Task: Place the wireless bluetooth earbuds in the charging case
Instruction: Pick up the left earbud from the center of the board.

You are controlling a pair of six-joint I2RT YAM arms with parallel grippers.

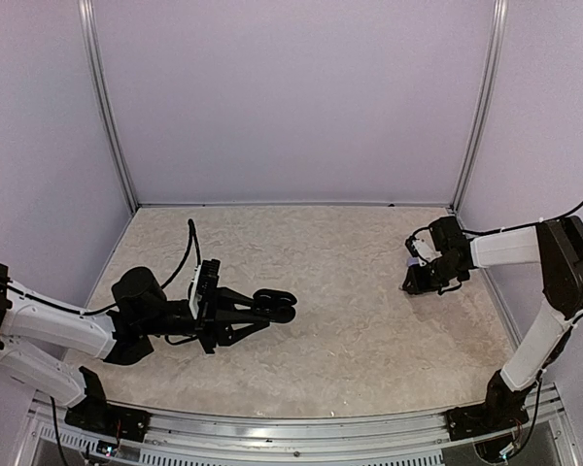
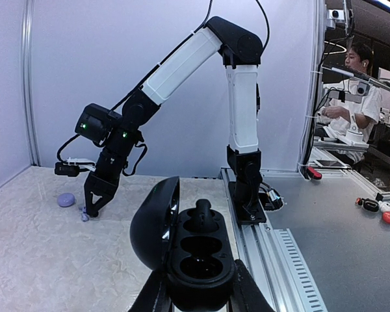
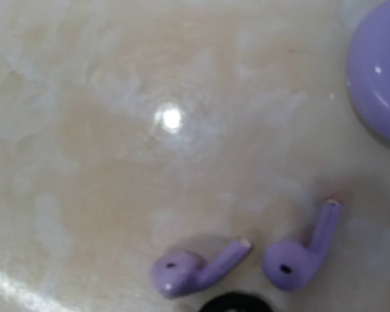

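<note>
My left gripper (image 2: 198, 289) is shut on the black charging case (image 2: 201, 260), which it holds with the lid (image 2: 153, 224) swung open to the left. One black earbud (image 2: 203, 214) stands in the far slot, and the two nearer slots are empty. In the top view the case (image 1: 282, 308) sits at the left gripper's (image 1: 270, 307) tip, left of centre. Two lavender earbuds (image 3: 198, 270) (image 3: 299, 257) lie on the table just under my right gripper (image 1: 415, 284). Its fingers point down at them (image 2: 91, 209); how its jaws stand does not show.
A closed lavender case (image 3: 380, 84) (image 2: 66, 199) lies beside the lavender earbuds. A dark round shape (image 3: 234, 303) at the right wrist view's bottom edge is unclear. White walls enclose the table, and an aluminium rail (image 2: 292, 260) runs along its near edge.
</note>
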